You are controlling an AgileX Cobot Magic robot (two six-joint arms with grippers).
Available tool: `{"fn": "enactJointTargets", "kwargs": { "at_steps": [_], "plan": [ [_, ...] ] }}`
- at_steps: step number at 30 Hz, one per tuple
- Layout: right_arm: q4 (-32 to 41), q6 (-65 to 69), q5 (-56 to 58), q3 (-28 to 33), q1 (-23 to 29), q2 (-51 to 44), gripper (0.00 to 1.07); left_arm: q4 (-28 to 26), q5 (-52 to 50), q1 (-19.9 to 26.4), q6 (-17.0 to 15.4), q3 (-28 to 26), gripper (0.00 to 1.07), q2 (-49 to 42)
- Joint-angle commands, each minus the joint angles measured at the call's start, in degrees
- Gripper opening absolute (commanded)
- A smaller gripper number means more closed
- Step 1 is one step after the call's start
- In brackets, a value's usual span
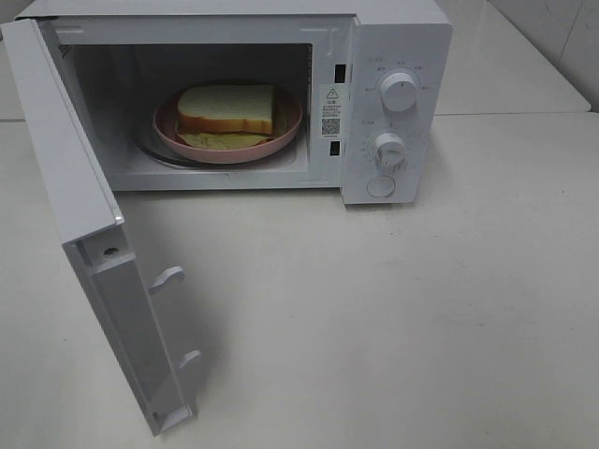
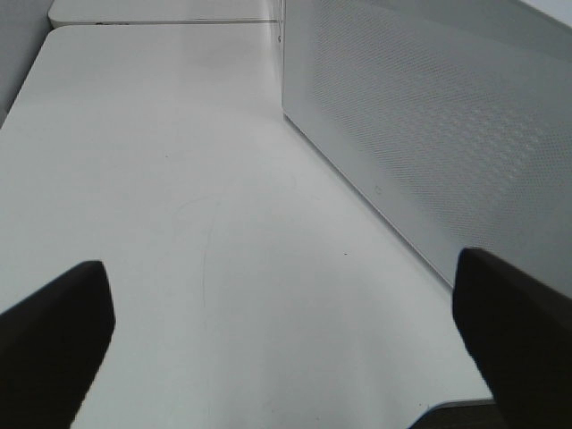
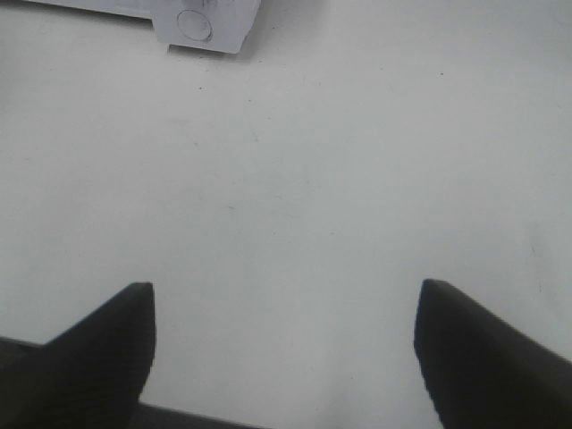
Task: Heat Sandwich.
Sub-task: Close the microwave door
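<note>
The sandwich (image 1: 226, 112), white bread with yellow-green filling, lies on a round pink plate (image 1: 285, 137) inside the open white microwave (image 1: 398, 56). The microwave door (image 1: 84, 224) stands swung out toward the front left. Neither arm shows in the exterior high view. My left gripper (image 2: 286, 340) is open and empty above the table, beside the perforated outer face of the door (image 2: 420, 125). My right gripper (image 3: 284, 349) is open and empty over bare table, with the microwave's lower front corner and round button (image 3: 193, 23) far ahead.
Two knobs (image 1: 400, 92) and a round button (image 1: 381, 186) sit on the microwave's right panel. The white table (image 1: 393, 309) stretches in front and to the right. A seam between table tops runs behind the microwave (image 1: 524, 113).
</note>
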Motion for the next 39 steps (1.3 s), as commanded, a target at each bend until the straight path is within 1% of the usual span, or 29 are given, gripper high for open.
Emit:
{"fn": "enactJointTargets", "kwargs": {
  "at_steps": [1, 10, 12, 39],
  "plan": [
    [0.6, 0.1, -1.0, 0.1, -2.5, -1.4, 0.76, 0.2, -0.2, 0.3, -0.1, 0.1, 0.98, -0.9],
    [1.4, -0.3, -1.4, 0.5, -7.3, -8.3, 0.76, 0.2, -0.2, 0.3, -0.1, 0.1, 0.98, -0.9],
    [1.5, -0.5, -1.4, 0.5, -9.1, -10.3, 0.76, 0.2, -0.2, 0.3, -0.1, 0.1, 0.98, -0.9],
    [1.7, -0.8, -1.4, 0.5, -9.3, -10.2, 0.76, 0.2, -0.2, 0.3, 0.0, 0.1, 0.98, -0.3]
  ]
}}
